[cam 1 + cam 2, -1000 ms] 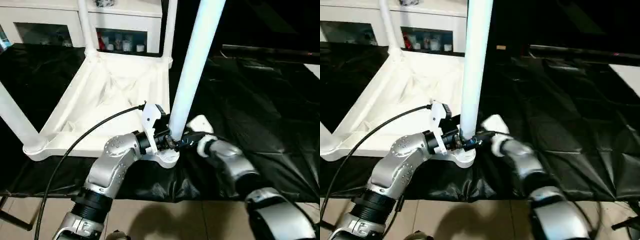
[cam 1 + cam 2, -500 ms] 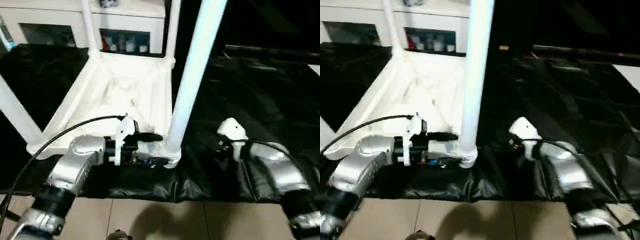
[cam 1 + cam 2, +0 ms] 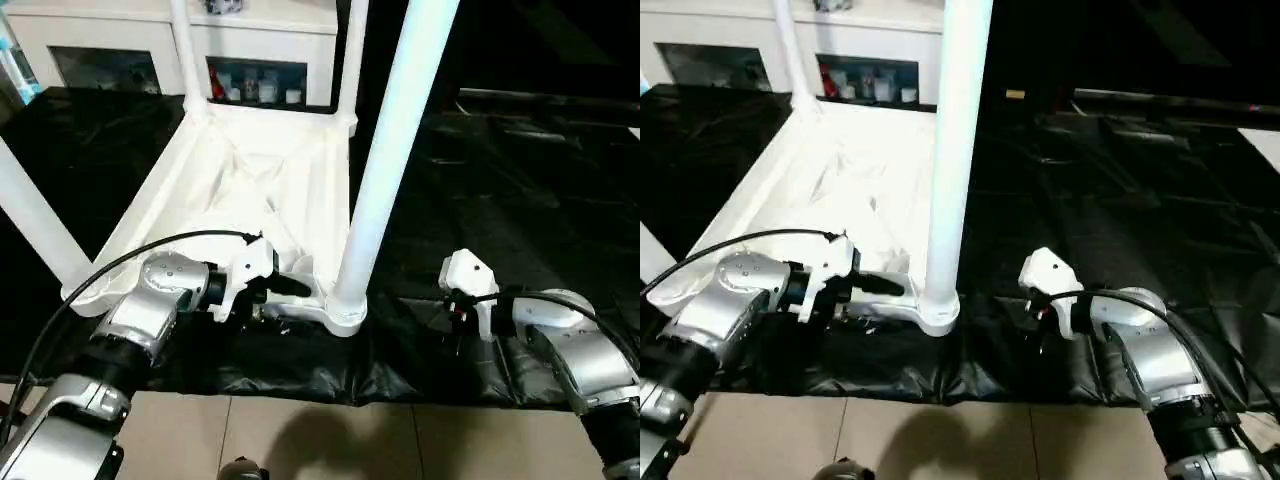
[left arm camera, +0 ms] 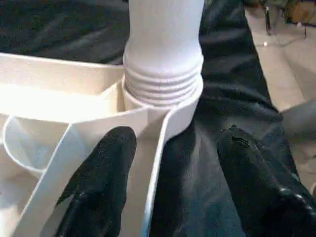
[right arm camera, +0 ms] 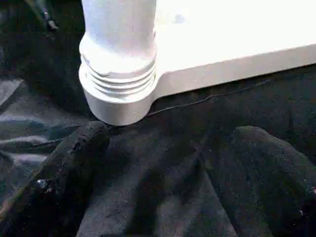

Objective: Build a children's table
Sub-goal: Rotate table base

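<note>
Left eye view: the children's table [image 3: 250, 190] lies upside down on a counter [image 3: 540, 200] draped in black cloth, filling the upper left and middle of the frame. Four legs rise from its corner sockets; the nearest leg [image 3: 395, 150] stands tall at centre, seated in the near socket [image 3: 340, 310]. The left gripper [image 3: 290, 290] sits at lower left, its fingers reaching along the table's near rim toward that socket. The right gripper [image 3: 455, 315] is at lower right, well apart from the leg, holding nothing.

Right eye view: much the same. A white cabinet [image 3: 860, 45] with glass doors runs along the top left, small bottles inside.

Left wrist view: the leg's ribbed foot [image 4: 163, 81] sits in the socket at top centre. The two black fingers [image 4: 106, 173] are apart, one over the rim's inside, one over the cloth, clamped on nothing.

Right wrist view: the same socket [image 5: 118, 94] at upper left, the fingers [image 5: 64, 173] spread wide over the cloth, empty.

With all four legs up, the leg-fitting step looks about done. Some ribs show above the socket, so the next move may be to seat that leg fully, then turn the table upright. The tall legs and the loose, wrinkled cloth could snag an arm during that turn.
</note>
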Controlling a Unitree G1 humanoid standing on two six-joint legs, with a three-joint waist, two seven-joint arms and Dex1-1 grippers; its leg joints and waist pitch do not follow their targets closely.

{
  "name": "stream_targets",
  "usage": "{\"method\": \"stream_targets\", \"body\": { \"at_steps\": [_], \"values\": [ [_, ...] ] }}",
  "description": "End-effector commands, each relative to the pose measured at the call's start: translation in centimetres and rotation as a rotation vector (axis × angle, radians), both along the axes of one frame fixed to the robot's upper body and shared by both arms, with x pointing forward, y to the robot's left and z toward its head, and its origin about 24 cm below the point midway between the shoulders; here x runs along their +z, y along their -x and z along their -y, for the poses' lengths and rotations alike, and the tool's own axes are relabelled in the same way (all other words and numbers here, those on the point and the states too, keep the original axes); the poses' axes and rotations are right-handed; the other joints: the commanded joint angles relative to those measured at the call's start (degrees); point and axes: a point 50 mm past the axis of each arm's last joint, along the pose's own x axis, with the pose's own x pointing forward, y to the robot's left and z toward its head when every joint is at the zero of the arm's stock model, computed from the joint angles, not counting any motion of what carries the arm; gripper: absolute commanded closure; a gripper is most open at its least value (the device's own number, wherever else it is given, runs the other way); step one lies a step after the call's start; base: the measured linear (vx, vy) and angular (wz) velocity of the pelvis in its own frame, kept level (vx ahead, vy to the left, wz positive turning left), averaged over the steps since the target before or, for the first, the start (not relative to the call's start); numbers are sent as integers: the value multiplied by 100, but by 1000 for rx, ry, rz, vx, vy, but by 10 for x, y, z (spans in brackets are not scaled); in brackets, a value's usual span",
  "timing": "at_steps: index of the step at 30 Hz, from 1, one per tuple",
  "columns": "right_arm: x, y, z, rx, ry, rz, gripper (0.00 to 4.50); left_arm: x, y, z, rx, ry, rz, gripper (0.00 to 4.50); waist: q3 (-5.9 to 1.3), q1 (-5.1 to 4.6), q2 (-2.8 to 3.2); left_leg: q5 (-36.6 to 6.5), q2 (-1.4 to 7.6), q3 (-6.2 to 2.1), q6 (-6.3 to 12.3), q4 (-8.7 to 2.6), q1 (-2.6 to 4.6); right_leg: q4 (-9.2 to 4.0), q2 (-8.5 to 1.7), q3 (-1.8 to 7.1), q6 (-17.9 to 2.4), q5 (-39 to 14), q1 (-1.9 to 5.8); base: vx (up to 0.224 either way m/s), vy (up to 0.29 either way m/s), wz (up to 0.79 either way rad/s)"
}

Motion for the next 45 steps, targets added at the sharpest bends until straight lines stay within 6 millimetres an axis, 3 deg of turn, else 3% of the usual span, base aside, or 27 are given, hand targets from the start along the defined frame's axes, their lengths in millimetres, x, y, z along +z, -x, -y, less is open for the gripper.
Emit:
{"method": "stream_targets", "body": {
  "at_steps": [1,8,14,17,18,33,39,43,44,45],
  "values": [
    [3,3,2,14,7,-9,0,2,-3,0,-20,-33,34,195,-399,19,62,-1088,274,-164,69,-363,99,-465,-537,326,-1145,-408,258,0,0,0],
    [5,6,0,28,9,-20,0,-2,-10,-4,-5,-86,60,242,-398,32,57,-1116,283,-172,67,-365,103,-475,-563,321,-1127,-527,252,0,0,0],
    [4,7,-1,27,12,-30,0,-2,-13,-4,0,-74,51,294,-404,35,75,-1081,287,-169,59,-356,99,-449,-569,320,-1249,-314,254,0,0,0],
    [4,8,-1,23,13,-33,0,-4,-14,-6,-8,-102,56,318,-402,39,73,-1104,284,-171,58,-357,98,-465,-569,321,-1215,-363,263,0,0,0],
    [4,8,-1,22,13,-34,0,-5,-14,-6,-11,-111,59,327,-401,46,99,-1112,286,-177,51,-358,99,-462,-572,321,-1213,-363,260,0,0,0],
    [4,7,-4,13,4,-23,0,-8,-13,-10,-49,-150,39,444,-405,50,90,-1102,289,-175,80,-359,89,-477,-584,318,-1162,-597,252,0,0,0],
    [4,7,-15,32,-63,-24,0,-11,-5,0,-29,-24,-53,449,-415,24,81,-896,291,-162,207,-340,65,-427,-590,315,-1323,-208,257,0,0,0],
    [1,4,-22,39,-60,-12,0,-22,8,11,30,-5,-72,449,-410,10,69,-815,283,-152,279,-337,61,-443,-579,313,-1243,-329,247,0,0,0],
    [1,1,-25,31,-61,0,0,-25,12,15,50,5,-75,449,-413,-12,-44,-803,295,-142,289,-342,54,-434,-582,312,-1226,-364,259,0,0,0],
    [0,-1,-27,26,-62,6,0,-27,14,18,64,16,-76,449,-402,-24,5,-823,292,-141,285,-339,69,-466,-605,310,-1196,-668,223,0,0,0]
  ]
}}
